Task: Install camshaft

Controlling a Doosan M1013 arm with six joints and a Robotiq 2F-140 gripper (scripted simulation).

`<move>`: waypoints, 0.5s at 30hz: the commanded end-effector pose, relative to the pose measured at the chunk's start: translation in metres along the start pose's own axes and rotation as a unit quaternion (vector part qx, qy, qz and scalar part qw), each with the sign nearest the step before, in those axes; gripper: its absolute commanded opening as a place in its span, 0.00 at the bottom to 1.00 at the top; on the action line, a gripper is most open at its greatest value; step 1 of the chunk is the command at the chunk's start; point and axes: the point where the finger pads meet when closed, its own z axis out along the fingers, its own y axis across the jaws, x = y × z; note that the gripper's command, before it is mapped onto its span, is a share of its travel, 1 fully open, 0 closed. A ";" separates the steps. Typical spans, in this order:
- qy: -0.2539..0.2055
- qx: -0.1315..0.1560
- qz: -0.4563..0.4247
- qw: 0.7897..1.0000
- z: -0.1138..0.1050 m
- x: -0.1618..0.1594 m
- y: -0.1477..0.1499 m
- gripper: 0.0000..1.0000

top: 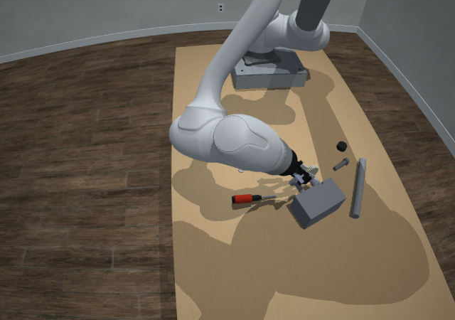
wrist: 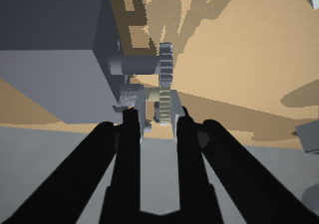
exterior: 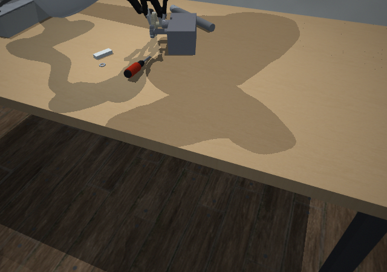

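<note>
Around the work we see plenty lying on the pale wood-grained tabletop (top: 227, 269) (exterior: 328, 122) (wrist: 249, 60): a screwdriver (top: 242, 198) (exterior: 133, 69) with a red and black handle, its tip towards the engine case (top: 318, 200) (exterior: 181, 36) (wrist: 50, 80), and a long smooth grey rod (top: 358, 190) (exterior: 204, 23) on the case's other side. Near the rod are a grey headed bolt (top: 340, 164) and a short black cylinder (top: 341, 146); a white bar (exterior: 103, 53) and a small ring (exterior: 104, 64) lie beyond the screwdriver's handle. The case itself is a plain grey box, standing upright

In front of it we have the camshaft's big gear (top: 313, 169) (exterior: 153, 18) (wrist: 164, 107), cream and finely toothed, with its hub pointing towards the bearing (wrist: 131, 95). The blue-grey small gear (top: 293, 181) (exterior: 152, 31) (wrist: 165, 65) sits right next to it on a thick round shaft; we cannot tell whether the marks line up. The jaws of our gripper (top: 306, 178) (exterior: 156, 17) (wrist: 159, 118) stand a little apart, one on each side of the big gear, with a gap showing between
</note>
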 end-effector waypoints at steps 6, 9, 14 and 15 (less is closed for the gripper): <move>-0.005 0.001 0.003 1.000 0.002 -0.002 -0.003 0.19; -0.005 0.001 0.003 1.000 0.002 -0.002 -0.003 0.19; -0.005 0.001 0.003 1.000 0.002 -0.002 0.001 0.19; -0.005 0.001 0.003 1.000 0.002 -0.002 0.002 0.19</move>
